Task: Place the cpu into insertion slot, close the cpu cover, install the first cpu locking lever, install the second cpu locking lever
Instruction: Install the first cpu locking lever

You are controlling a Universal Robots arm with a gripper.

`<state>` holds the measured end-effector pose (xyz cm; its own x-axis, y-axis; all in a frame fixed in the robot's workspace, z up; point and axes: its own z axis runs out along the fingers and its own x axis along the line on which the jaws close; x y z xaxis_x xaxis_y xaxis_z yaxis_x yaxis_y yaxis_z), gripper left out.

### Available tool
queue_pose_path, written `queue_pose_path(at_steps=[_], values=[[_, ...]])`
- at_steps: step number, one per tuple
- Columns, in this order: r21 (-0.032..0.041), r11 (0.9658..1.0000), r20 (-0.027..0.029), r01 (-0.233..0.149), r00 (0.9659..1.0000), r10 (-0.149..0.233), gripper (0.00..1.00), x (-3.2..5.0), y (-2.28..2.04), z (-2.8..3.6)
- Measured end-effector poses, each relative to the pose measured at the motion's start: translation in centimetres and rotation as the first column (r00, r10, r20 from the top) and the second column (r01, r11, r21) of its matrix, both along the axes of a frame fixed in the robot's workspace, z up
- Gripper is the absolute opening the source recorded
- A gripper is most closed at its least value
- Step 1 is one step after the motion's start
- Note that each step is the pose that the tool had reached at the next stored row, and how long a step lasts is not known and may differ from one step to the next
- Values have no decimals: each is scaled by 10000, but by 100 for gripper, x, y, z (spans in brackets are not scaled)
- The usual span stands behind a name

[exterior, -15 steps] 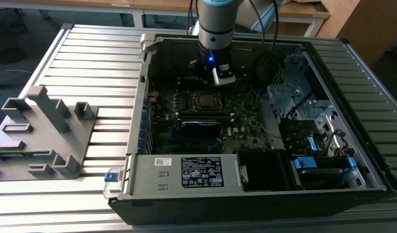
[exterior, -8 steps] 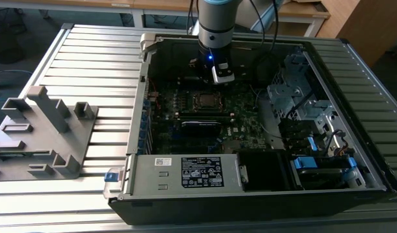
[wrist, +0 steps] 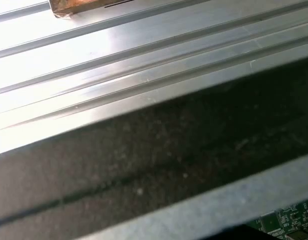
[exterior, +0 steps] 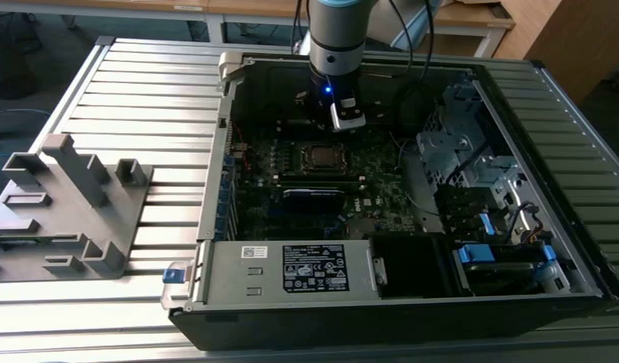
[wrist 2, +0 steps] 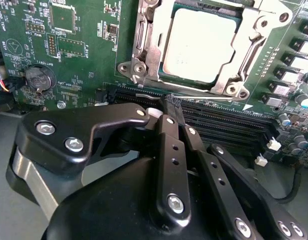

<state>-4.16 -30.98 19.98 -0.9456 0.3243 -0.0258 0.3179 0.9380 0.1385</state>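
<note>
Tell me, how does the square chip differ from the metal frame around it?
The cpu is a dull, solid grey square; the cpu cover is a shiny frame with an open window. The cpu sits inside that window, while the cpu cover lies around its edges. Both look metallic and lie flat on the green board.

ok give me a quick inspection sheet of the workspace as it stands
surface: slatted aluminium table carrying an open computer case
job's things: cpu sits in the insertion slot; cpu cover lies closed over it
clutter: grey fixture on the table at the exterior view's left
grippers: gripper shut, tips at the memory slots just beside the cover's edge
cables: black cables along the arm; wires inside the case
surroundings: wooden desks behind the table
</note>
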Motion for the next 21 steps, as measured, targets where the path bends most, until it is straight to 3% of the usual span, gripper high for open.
queue_pose_path(at_steps=[6,14,21], values=[[-238,9997,4,0,10000,0,11,4,-1,-15],[-262,9997,6,0,10000,0,11,5,-1,-24],[-259,9997,7,5,10000,-5,11,5,0,20]])
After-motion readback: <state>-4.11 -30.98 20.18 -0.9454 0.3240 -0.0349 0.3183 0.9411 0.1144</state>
